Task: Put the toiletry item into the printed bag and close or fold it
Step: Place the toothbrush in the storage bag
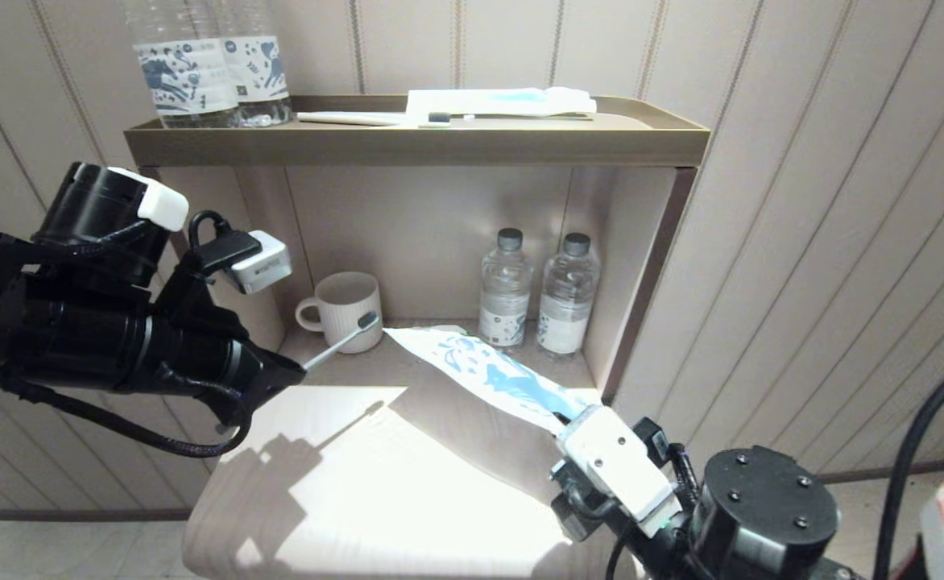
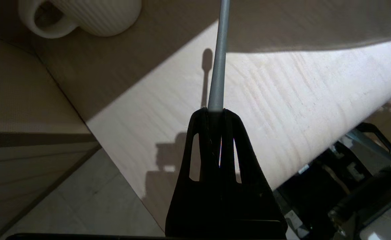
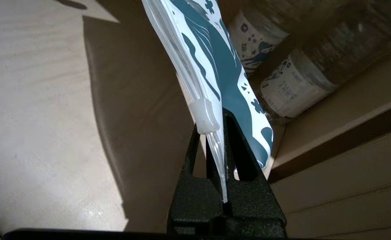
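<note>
Both arms up over the pale wooden counter (image 1: 343, 499). Left gripper (image 1: 299, 369) clamped tight on the slim pale-handled toothbrush (image 1: 341, 341), held out slanting down w/ its bristle head just in front of the ribbed white mug (image 1: 343, 310). Right gripper (image 3: 219, 160) pinched on the strip-seal edge of the soft white pouch w/ teal leaf print (image 1: 488, 374), held in the air, far end reaching toward the white mug.

Progress: both items picked up, brush tip close to the pouch. Insertion and closing not done yet.

Right wrist cam shows the pouch's small clear slider clip (image 3: 205, 115) right at the fingertips; head cam doesn't. Left wrist cam shows only the handle shaft, head out of frame.
</note>
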Robot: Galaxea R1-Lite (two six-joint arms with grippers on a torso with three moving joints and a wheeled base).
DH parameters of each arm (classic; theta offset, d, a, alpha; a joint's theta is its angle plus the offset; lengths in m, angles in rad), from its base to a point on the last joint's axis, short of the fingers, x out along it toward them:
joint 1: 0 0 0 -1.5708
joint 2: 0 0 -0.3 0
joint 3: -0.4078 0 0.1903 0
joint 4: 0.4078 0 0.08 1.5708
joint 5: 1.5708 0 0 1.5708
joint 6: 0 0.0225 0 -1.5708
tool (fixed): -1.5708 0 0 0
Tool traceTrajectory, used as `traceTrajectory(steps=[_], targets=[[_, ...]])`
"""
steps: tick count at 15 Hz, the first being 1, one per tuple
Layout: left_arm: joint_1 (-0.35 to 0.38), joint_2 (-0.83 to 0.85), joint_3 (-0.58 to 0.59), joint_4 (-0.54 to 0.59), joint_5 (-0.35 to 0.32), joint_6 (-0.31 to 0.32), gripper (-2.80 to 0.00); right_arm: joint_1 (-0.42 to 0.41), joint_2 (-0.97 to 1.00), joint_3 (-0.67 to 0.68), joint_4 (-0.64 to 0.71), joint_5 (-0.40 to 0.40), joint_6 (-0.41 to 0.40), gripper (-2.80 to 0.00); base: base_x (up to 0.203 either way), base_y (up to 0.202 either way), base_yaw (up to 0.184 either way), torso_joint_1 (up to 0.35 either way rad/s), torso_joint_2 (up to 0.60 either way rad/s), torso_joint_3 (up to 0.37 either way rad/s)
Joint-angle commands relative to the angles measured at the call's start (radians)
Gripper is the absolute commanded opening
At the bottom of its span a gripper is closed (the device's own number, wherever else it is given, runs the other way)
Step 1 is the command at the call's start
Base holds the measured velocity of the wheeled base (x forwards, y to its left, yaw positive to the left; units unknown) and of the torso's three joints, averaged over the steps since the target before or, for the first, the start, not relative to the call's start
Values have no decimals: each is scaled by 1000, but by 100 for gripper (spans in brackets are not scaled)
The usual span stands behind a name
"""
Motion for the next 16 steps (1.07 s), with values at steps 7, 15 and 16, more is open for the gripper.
traceTrajectory(steps=[7,15,16], targets=[[-1,-2,55,-145,-126,-36,-280,78,-307,-149,464,11,379,-280,0,0,0,0,0,0],[1,27,54,-200,-161,-35,-280,105,-440,-258,849,186,575,-280,0,0,0,0,0,0],[1,32,54,-201,-161,-35,-280,107,-436,-263,847,189,575,-280,0,0,0,0,0,0]])
